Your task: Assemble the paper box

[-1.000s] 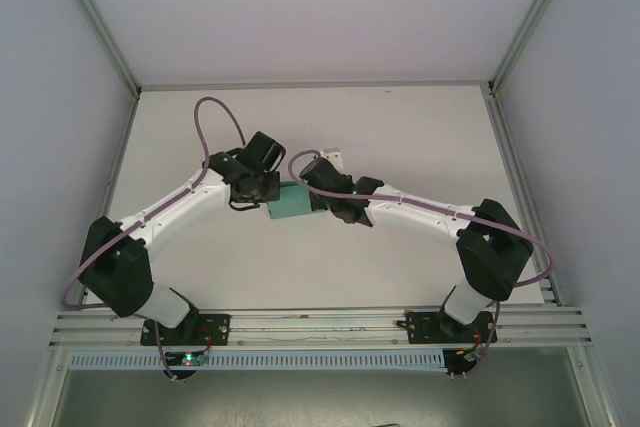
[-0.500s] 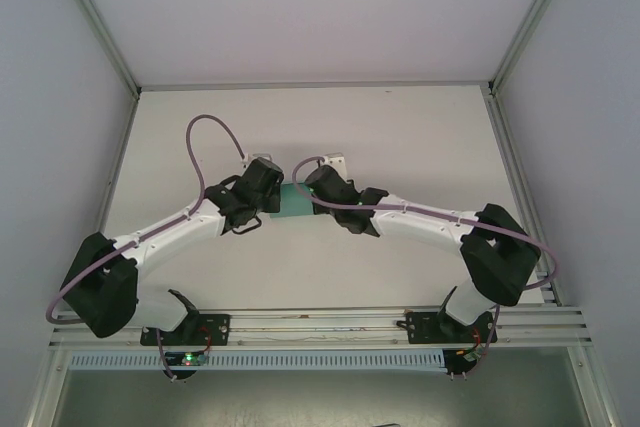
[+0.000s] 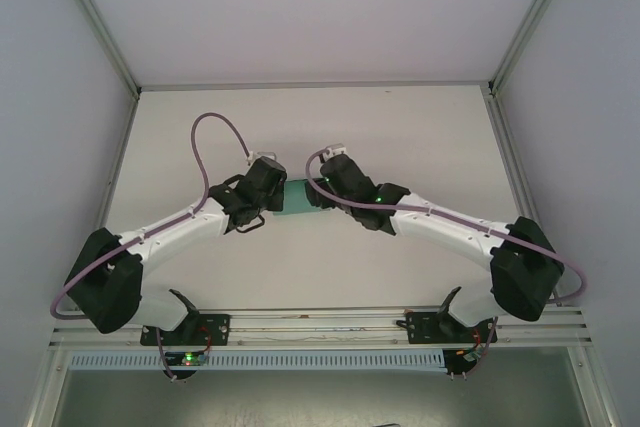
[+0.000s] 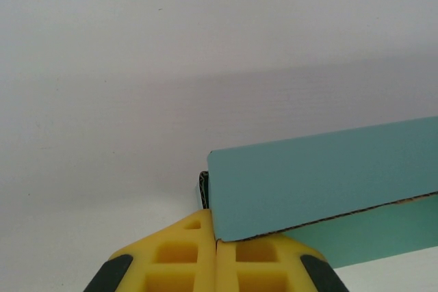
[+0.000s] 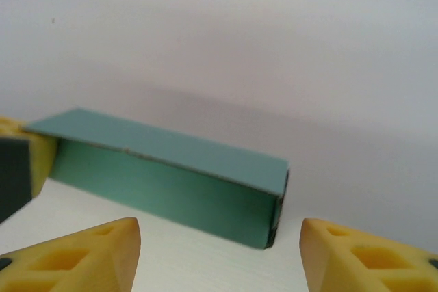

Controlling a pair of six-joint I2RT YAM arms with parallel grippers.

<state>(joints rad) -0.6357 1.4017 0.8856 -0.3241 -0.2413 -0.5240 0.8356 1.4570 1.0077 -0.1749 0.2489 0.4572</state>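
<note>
At worktop [image 3: 400, 137] centre, 12 o'clock from arm bases: paper box [image 3: 296, 201], teal, low rect., folded up. Left gripper [image 4: 216, 243] at box's 9 o'clock end, pads together, clamped on card corner. Right gripper [image 5: 219, 251] at 3 o'clock side, fingers wide apart, box just ahead, no contact seen.

Bright, even overhead light, no glare. Wrist cams: soft shadow band behind paper box [image 5: 164, 172] at 12 o'clock; my right gripper [image 5: 219, 232] at 6 o'clock maybe slightly defocused.
</note>
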